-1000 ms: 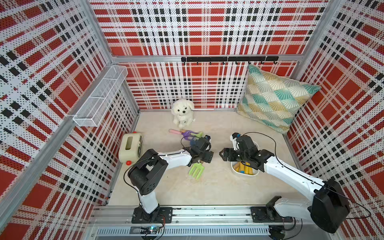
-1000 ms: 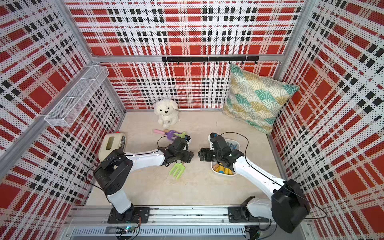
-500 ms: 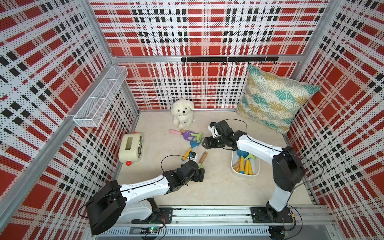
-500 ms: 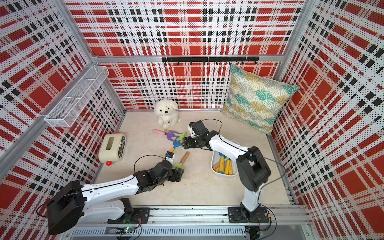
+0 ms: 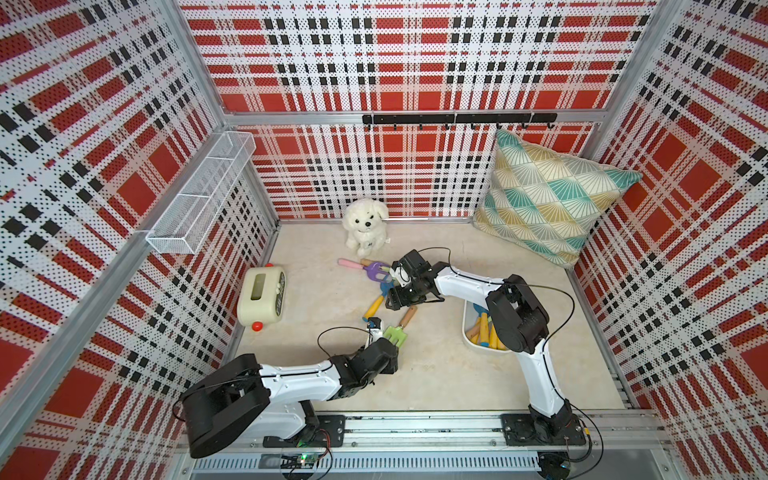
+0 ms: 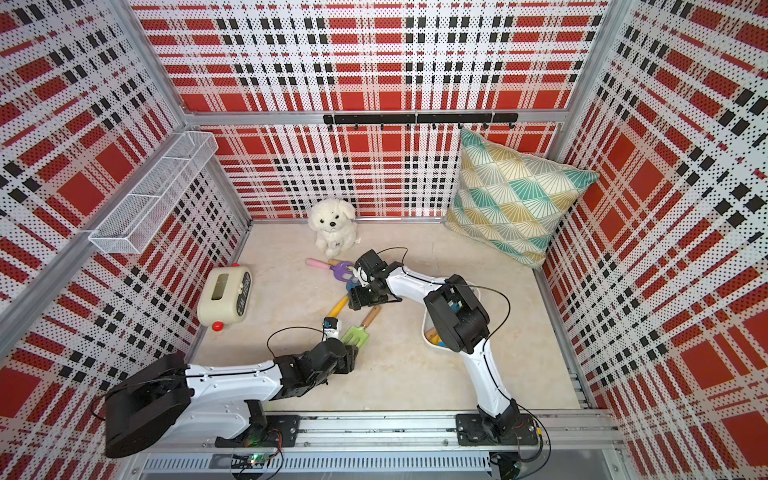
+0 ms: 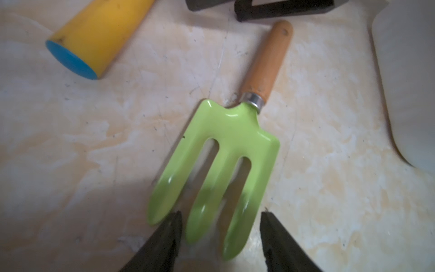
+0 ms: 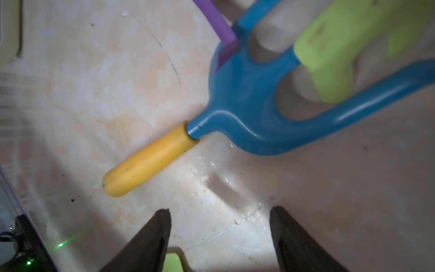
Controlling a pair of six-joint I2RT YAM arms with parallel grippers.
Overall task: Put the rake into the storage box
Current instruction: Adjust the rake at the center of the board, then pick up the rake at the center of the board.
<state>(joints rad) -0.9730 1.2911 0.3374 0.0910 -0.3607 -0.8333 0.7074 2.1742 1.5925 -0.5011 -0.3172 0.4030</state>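
Left wrist view cuts off the storage box [image 7: 412, 94] at its edge; in both top views my right arm [image 5: 515, 316] hides part of it. The rake [image 7: 226, 131] lies on the desk [image 7: 94, 153], two tines between the spread fingers of my left end effector [image 7: 221, 214], contact unclear. My right end effector [image 8: 219, 212], also spread, hovers near a blue fork [image 8: 242, 101] with a yellow handle.

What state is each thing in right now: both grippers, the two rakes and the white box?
left gripper: open, straddling the tines of the green rake.
green rake: flat on the floor, not gripped.
right gripper: open, empty, over bare floor.
blue rake: lying on the floor, yellow handle free.
storage box: upright, tools inside, partly hidden by the right arm.
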